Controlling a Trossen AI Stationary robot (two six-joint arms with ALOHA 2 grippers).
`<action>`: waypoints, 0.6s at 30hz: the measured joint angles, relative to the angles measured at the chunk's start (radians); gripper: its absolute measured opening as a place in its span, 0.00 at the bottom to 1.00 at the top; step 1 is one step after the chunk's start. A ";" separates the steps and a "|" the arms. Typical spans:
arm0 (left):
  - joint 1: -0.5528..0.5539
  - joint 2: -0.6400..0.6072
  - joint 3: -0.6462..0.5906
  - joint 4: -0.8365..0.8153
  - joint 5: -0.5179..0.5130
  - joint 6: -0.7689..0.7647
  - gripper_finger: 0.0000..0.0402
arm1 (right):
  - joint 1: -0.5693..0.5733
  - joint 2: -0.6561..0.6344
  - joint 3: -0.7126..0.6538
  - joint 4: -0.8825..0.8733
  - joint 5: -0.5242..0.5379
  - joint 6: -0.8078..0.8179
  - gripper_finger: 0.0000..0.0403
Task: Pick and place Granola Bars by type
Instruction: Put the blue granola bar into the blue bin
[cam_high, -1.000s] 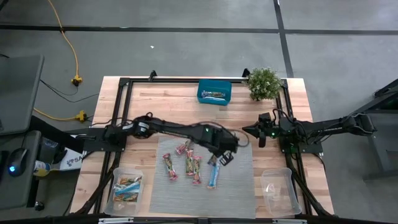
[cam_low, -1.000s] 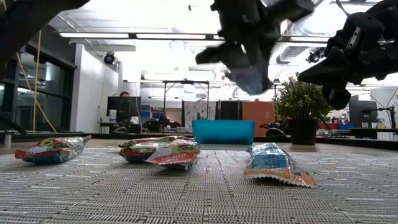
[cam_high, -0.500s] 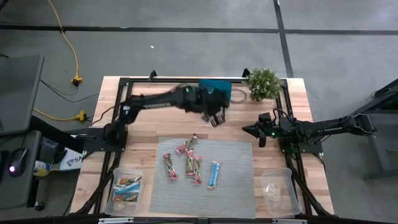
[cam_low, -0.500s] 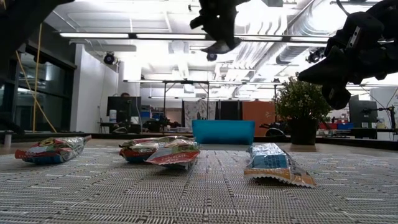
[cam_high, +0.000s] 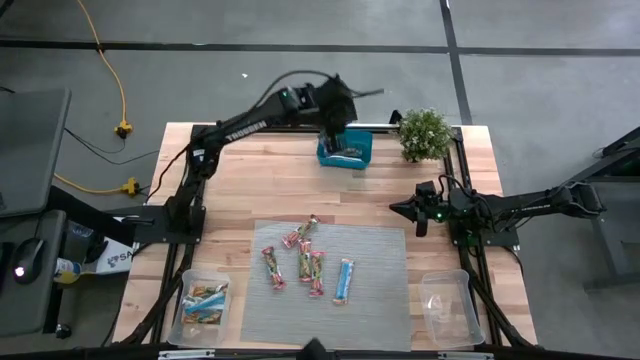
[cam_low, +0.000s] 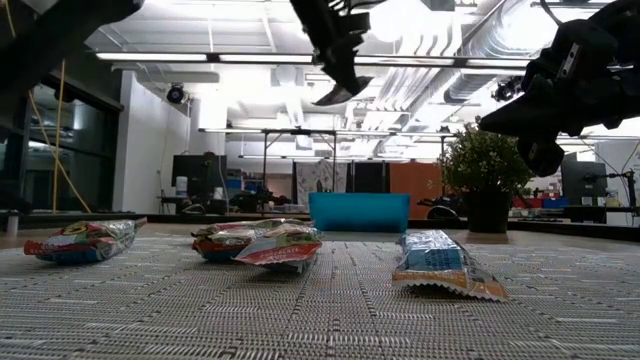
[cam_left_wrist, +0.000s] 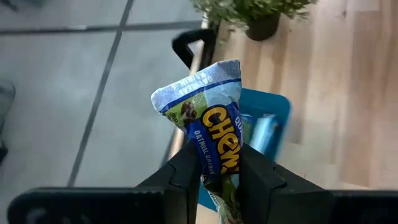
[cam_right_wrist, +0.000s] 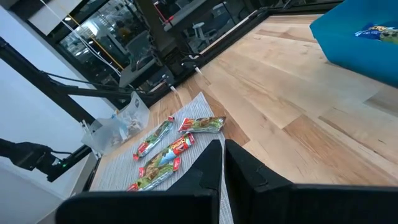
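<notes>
A blue bar is clamped between the fingers of the left gripper, which is held high over the teal box at the table's twelve o'clock edge. In the left wrist view the box's open top is seen directly beyond the wrapper, with another blue bar already lying inside.

The step in hand is judged to be the drop into the box. It would be done best if the gripper were lowered until the bar's free end is inside the walls before the fingers are parted, since a light wrapper released from this height could drift onto the wood or towards the plant at one o'clock.

Five bars are left on the grey mat at six o'clock, one of them blue. The right gripper waits at three o'clock, fingers together, nothing held.
</notes>
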 joint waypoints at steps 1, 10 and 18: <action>0.019 0.000 0.000 0.013 0.023 0.033 0.19 | 0.000 0.000 0.000 0.000 0.000 0.000 0.00; 0.142 0.005 -0.002 0.073 0.252 0.339 0.19 | 0.000 0.000 0.000 0.000 0.000 0.000 0.00; 0.203 0.069 -0.004 0.036 0.331 0.435 0.19 | 0.000 0.000 0.000 -0.001 0.000 0.000 0.00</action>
